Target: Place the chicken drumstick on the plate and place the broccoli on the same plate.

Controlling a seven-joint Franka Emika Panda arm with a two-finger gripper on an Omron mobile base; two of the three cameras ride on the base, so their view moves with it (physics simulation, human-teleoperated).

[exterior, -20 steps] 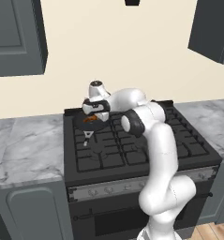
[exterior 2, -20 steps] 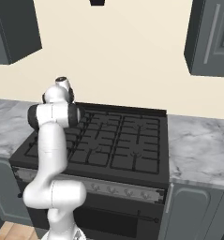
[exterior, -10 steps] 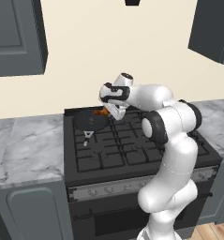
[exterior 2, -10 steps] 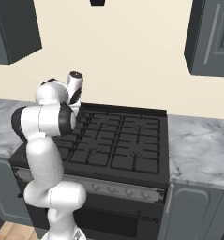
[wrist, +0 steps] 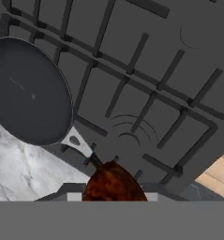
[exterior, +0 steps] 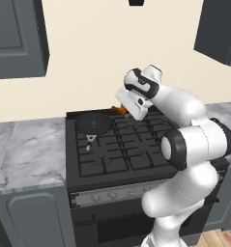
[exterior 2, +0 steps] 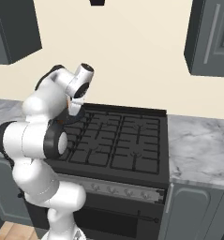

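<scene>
On my left the marble worktop [exterior: 25, 149] runs up to the stove [exterior: 126, 144], and the black frying pan [exterior: 93, 123] sits on the back left burner with its handle toward me; I judge it is where the food was cooked. In the hand view the pan [wrist: 29, 91] looks bare inside.

Further right, my hand [exterior: 129, 107] hangs above the back of the stove, lifted clear of the grates so that what it carries can travel. An orange-brown bit pokes out beside it, which I take for the chicken drumstick [exterior: 119, 110]. In the hand view the drumstick [wrist: 114, 183] fills the spot between my fingertips, so I judge the hand is closed on it, with the fingertips themselves showing on either side of it, though the bone end is cut off.

From the right base view my own arm covers only part of the hand, and just a sliver of orange [exterior 2: 62, 120] peeks past it. I cannot make out the plate or the broccoli.
</scene>
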